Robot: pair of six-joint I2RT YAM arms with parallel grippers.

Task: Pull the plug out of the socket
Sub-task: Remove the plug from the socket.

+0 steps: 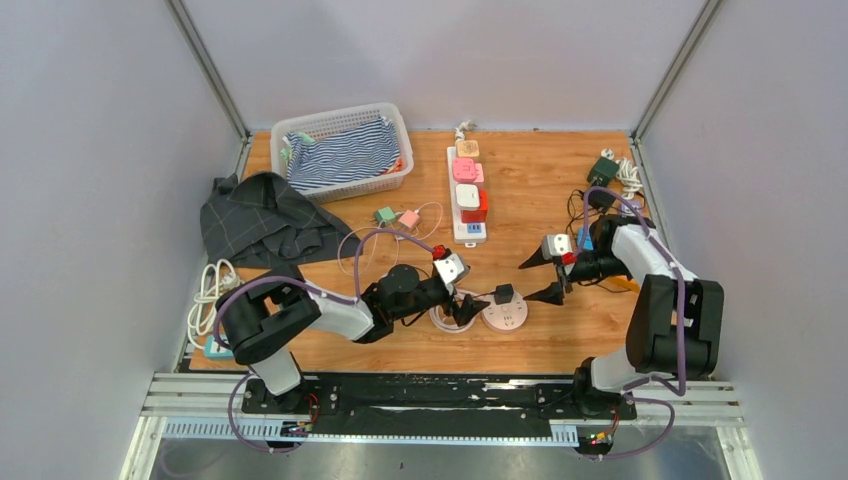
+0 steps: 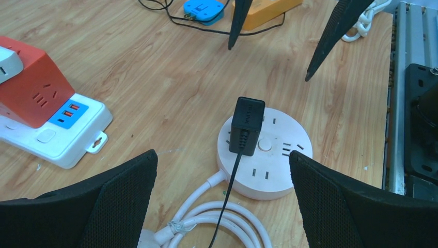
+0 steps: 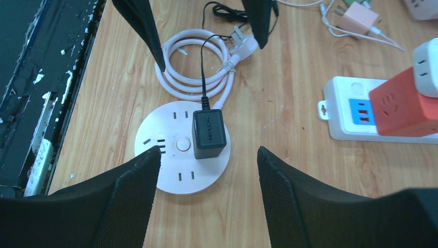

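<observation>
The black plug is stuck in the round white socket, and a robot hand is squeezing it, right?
No hand is squeezing it. The black plug is stuck in the round white socket, but the right wrist view shows the right hand and left hand open, not touching it.

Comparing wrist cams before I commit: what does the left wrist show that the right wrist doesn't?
Only left wrist: a blue adapter and an orange-yellow block at the top edge. Only right wrist: a pink adapter and the whole white cable coil. Both: the black plug seated in the round white socket, and the red cube on the white power strip.
</observation>
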